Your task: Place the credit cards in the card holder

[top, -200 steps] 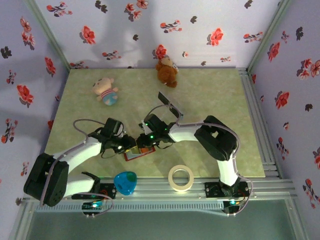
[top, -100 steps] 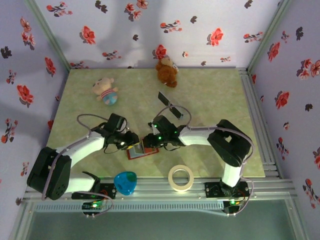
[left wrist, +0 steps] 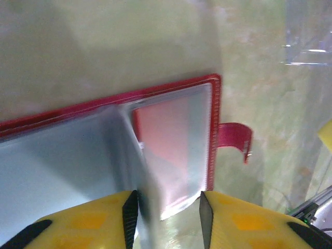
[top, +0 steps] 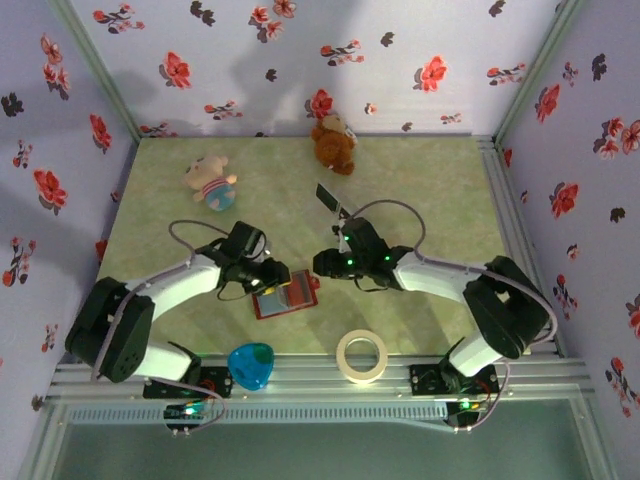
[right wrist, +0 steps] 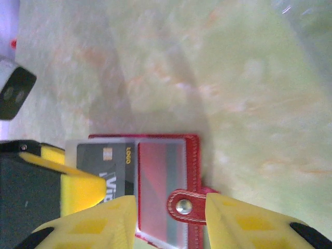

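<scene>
The card holder lies open on the green table, red-bordered and pale inside. In the left wrist view its clear sleeve holds a red card, and its strap sticks out to the right. A dark card sits in the holder's other half, partly under a yellow finger of the left gripper. My left gripper is open over the holder's middle, with a sleeve leaf standing by its left finger. My right gripper is open above the snap strap. Another dark card lies farther back.
A blue heart-shaped object and a tape roll sit at the near edge by the metal rail. A pink plush and a brown plush rest at the back. A clear plastic piece lies by the far card.
The right gripper has drawn away from the left one and off the holder's middle, the right arm swinging right and back. Both pairs of jaws have widened. The open holder now lies partly uncovered.
</scene>
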